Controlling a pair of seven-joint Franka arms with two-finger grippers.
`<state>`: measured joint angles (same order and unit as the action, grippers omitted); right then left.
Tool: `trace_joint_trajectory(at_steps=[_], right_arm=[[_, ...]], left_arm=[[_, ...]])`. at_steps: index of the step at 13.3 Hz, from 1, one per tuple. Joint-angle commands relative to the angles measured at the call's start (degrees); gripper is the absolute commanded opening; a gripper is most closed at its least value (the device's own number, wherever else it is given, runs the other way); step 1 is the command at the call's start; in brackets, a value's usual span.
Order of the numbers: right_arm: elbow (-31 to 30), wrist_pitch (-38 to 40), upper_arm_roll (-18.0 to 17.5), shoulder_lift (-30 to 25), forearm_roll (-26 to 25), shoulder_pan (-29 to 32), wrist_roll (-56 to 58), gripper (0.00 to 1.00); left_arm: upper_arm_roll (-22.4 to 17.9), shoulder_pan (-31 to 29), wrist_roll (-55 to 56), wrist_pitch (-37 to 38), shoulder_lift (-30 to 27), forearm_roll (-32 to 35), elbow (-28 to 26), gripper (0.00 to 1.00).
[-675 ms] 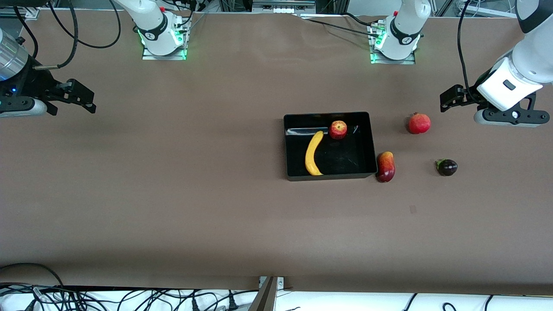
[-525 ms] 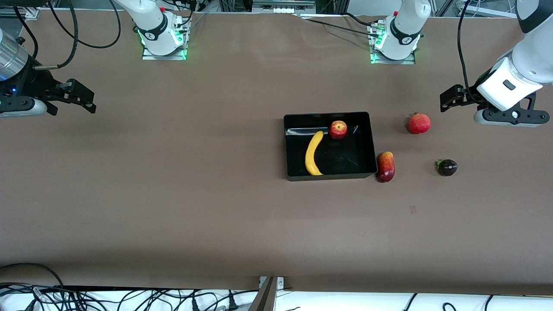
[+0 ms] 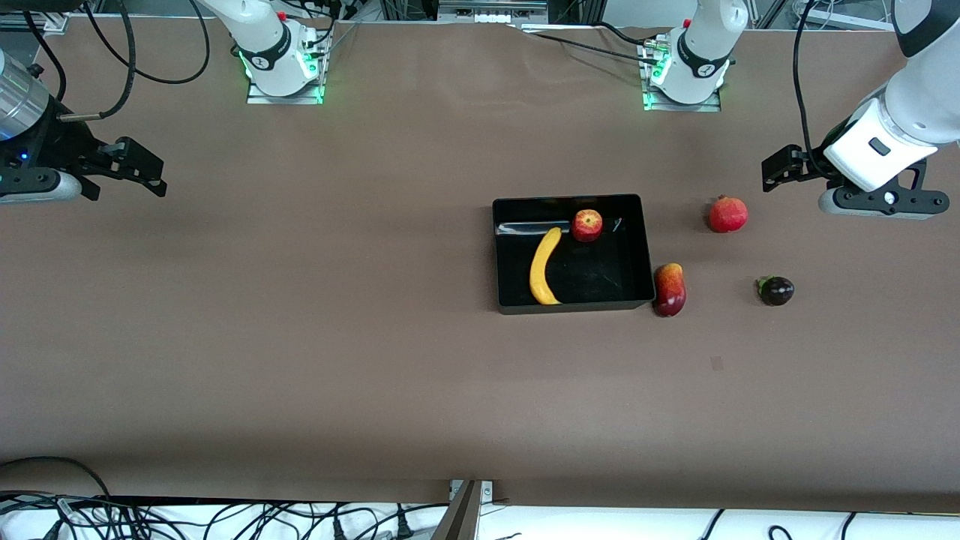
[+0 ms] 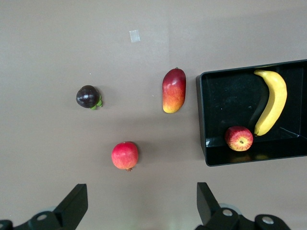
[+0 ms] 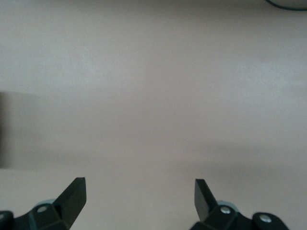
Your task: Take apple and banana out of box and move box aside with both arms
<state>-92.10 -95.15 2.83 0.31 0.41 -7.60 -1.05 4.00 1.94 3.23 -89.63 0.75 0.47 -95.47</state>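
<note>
So in the front view, the only thing that's budged in the last moment is your left gripper [image 3: 780, 166]: it has crept a touch toward the shallow glossy black plastic box [image 3: 570, 202] while hanging over the brown table [image 3: 300, 337] at the left arm's end, fingers spread and empty. The small streaky red apple [image 3: 587, 225] and long curved yellow banana [image 3: 544, 267] sit in the box untouched, so you're just starting the reach. The right gripper [image 3: 142, 169] waits, spread wide over its own end. Left wrist view: open fingertips [image 4: 76, 203], with apple [image 4: 239, 138], banana [image 4: 272, 100] and box [image 4: 201, 120] ahead. Right wrist view: open fingertips [image 5: 74, 194] over bare table, nothing held.
</note>
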Motion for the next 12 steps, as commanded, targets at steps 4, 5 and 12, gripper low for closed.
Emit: trace_joint_trajectory(at_steps=[4,5,12], right_arm=[[0.87,0.32,-0.37,0.22,0.12,0.65,0.78,1.00],[0.87,0.32,-0.37,0.22,0.12,0.65,0.78,1.00],[0.87,0.32,-0.37,0.22,0.12,0.65,0.78,1.00]], left_arm=[[1.87,2.26,-0.33,5.78,5.39,-3.02,3.27,1.00],[2.93,2.97,1.50,5.08,6.97,-3.02,2.84,1.00],[8.39,12.81,26.46,-18.34,12.79,0.93,-12.25,1.00]])
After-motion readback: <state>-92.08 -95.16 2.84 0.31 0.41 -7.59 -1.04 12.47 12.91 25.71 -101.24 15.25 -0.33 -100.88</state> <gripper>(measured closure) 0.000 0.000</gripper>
